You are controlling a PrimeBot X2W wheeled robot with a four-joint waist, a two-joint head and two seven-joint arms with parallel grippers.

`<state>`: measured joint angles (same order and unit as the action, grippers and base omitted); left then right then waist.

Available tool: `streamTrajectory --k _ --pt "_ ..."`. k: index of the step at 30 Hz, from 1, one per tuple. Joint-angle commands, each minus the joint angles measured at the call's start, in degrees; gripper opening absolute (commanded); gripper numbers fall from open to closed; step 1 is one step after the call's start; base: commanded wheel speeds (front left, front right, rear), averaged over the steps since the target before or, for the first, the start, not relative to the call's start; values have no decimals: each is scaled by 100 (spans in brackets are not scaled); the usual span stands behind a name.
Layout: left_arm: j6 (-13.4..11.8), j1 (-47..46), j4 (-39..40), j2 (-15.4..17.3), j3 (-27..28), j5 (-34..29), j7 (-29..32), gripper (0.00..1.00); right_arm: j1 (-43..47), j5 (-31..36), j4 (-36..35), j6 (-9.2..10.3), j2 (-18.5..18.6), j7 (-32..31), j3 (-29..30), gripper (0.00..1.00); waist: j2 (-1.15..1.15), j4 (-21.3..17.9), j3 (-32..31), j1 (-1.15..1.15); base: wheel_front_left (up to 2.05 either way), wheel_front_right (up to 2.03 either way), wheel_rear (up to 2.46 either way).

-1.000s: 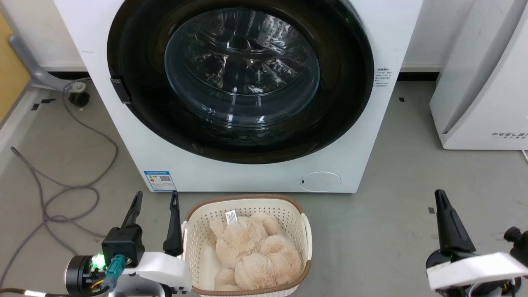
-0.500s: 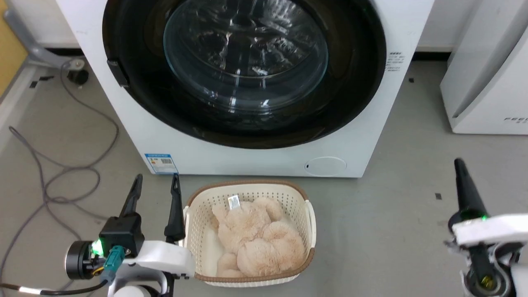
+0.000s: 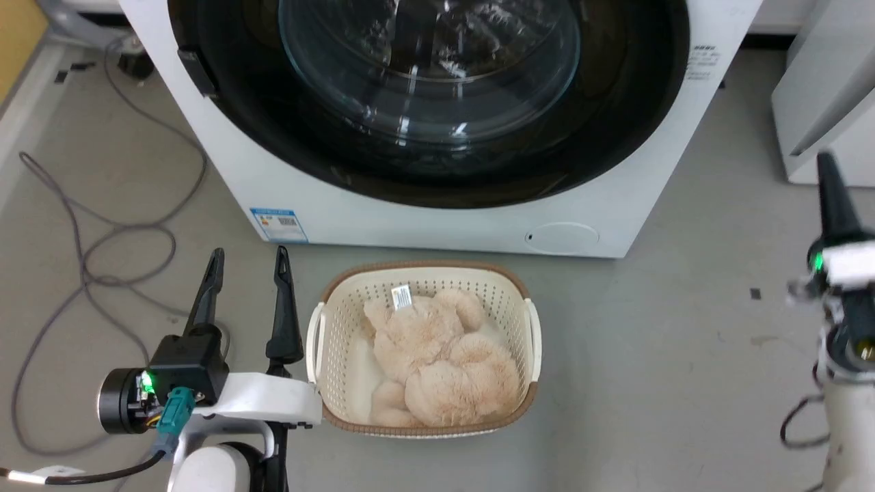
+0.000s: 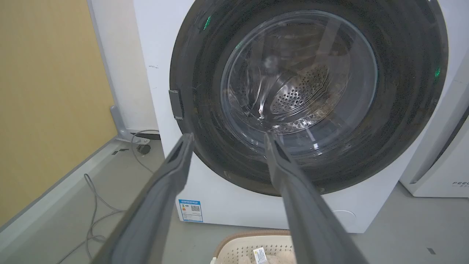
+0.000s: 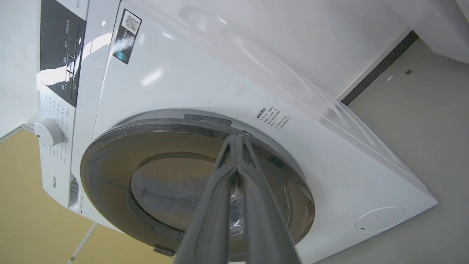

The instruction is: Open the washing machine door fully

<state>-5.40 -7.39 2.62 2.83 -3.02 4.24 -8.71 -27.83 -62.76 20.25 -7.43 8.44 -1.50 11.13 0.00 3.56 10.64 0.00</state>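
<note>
Grey floor (image 3: 683,342) carries the whole setup, with a yellow wall (image 4: 47,91) on the left side.

1. The washing machine door (image 3: 431,89) sits shut, flat against the front of the washing machine (image 3: 410,229). Its glossy black rim spans almost the full width of the white front. The perforated steel drum shows through the clear glass bowl in the left wrist view. A small dark latch piece (image 3: 197,72) sits on the left edge of the rim.
2. A blue label (image 3: 278,224) is at the lower left of the front panel. A small round white flap (image 3: 564,238) is at the lower right. A white control knob (image 5: 48,132) shows in the right wrist view.
3. A cream basket (image 3: 318,335) stands on the floor just in front of the machine and holds a beige plush toy (image 3: 437,355).
4. The left hand (image 3: 249,254) is just left of the basket. Its fingers are spread, hold nothing, point toward the machine, and are clear of it.
5. The right hand (image 5: 236,139) is at the right edge of the head view, apart from the machine. Its fingers are pressed together and hold nothing.
6. A grey cable (image 3: 82,260) loops across the floor on the left. A second white appliance (image 3: 820,82) stands on the right.
</note>
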Motion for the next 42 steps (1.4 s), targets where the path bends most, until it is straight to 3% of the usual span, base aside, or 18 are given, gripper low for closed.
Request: streamTrajectory --k 1,25,35,42 --pt "-35 -103 42 4 0 37 -49 100 -273 -186 125 -4 72 -37 15 0 0 36 101 0 0 0 0" --pt "-220 -619 278 4 -124 296 -336 100 -3304 -996 2310 -5 714 -315 -759 0 0 438 1106 0 0 0 0" --pt "-339 -757 322 5 -202 431 -456 100 -4014 -1379 3016 -5 883 -567 -1084 0 0 574 1356 0 0 0 0" --pt "-383 -840 329 5 -211 483 -540 100 -4285 -1795 3121 -5 938 -1120 -1334 0 0 592 1479 0 0 0 0"
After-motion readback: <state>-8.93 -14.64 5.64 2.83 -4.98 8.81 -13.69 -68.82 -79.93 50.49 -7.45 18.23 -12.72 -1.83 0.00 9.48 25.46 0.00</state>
